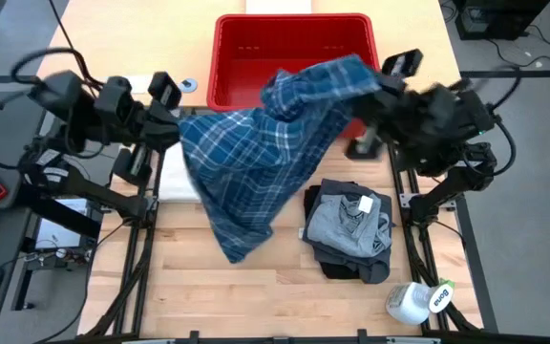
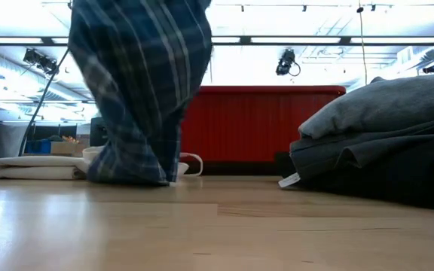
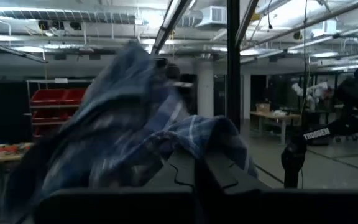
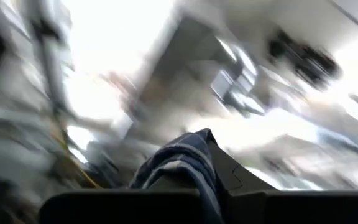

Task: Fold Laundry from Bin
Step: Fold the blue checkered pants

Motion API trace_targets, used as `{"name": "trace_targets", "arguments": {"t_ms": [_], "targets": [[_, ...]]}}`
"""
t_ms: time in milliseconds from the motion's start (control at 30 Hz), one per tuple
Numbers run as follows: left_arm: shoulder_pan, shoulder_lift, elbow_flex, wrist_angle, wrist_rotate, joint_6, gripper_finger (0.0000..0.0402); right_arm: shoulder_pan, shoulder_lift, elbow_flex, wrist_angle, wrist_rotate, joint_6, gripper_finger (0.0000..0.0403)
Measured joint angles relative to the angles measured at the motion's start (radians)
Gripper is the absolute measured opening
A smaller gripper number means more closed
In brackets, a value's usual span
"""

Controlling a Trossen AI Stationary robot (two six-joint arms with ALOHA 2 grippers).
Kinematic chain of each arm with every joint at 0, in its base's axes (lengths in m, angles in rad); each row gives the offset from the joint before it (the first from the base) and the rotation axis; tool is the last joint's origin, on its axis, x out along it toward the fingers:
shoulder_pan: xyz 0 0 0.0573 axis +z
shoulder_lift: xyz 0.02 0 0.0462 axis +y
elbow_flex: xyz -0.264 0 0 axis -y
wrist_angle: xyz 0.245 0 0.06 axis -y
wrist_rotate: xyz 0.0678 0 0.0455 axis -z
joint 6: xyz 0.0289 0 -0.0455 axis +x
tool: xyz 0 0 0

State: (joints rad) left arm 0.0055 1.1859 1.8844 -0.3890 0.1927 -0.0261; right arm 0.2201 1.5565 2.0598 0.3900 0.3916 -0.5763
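Plaid shirt (image 1: 256, 162) hangs spread between both pincers, above the worktop (image 1: 256, 296).

Left pincer (image 1: 181, 129): pressed together on one edge of the shirt. In the left wrist view the cloth (image 3: 135, 137) bunches directly ahead of the fingers (image 3: 222, 177) and drapes over them. From this pincer the shirt runs away toward the right arm and also drops below it; the low view shows the hanging part (image 2: 138, 90) reaching down to the worktop (image 2: 202, 226), its lowest fold touching the surface.

Right pincer (image 1: 375, 96): pinching the opposite end of the shirt, held over the near right corner of the bin (image 1: 294, 29). The right wrist view shows a blue-and-white fold (image 4: 188, 165) gripped between the fingers, cloth rising just past the tips. Background there is smeared; nothing else legible.

Bin: red, behind and between the two pincers, its near rim partly covered by the raised shirt. In the low view it stands behind the hanging cloth (image 2: 266, 124).

Folded stack (image 1: 351, 229): light grey garment on top of darker ones, lying on the worktop below and in front of the right pincer, apart from the shirt's hanging edge. In the low view it sits as a mound (image 2: 383, 143).

White cloth (image 1: 181, 177): flat on the worktop under the left pincer, partly hidden by the shirt.

Bottle (image 1: 416, 301): lying on its side near the front edge, beyond the stack from the right pincer.
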Motion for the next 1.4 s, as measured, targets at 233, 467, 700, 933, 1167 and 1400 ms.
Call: {"name": "trace_targets", "arguments": {"t_ms": [233,467,700,933,1167,1400], "targets": [[0.000,0.156,0.336,-0.126,-0.006,0.068,0.0002,-0.037,0.000,0.001,0.150,-0.042,0.080,0.0006],[0.029,0.227,0.442,-0.008,-0.054,0.116,0.0002,-0.069,0.003,0.001,0.278,-0.064,0.217,0.0006],[0.059,0.245,0.440,0.108,-0.053,0.122,0.0002,-0.073,0.005,0.001,0.362,-0.304,0.219,0.0006],[0.059,0.251,0.440,0.261,0.009,0.082,0.0002,-0.073,0.006,0.000,0.390,-0.423,0.219,0.0006],[0.059,0.250,0.445,0.265,0.035,0.011,0.0002,-0.074,0.008,0.016,0.455,-0.601,0.190,0.0007],[0.059,0.250,0.454,0.253,0.122,-0.096,0.0001,-0.074,0.007,0.060,0.386,-0.536,0.198,0.0007]]}}
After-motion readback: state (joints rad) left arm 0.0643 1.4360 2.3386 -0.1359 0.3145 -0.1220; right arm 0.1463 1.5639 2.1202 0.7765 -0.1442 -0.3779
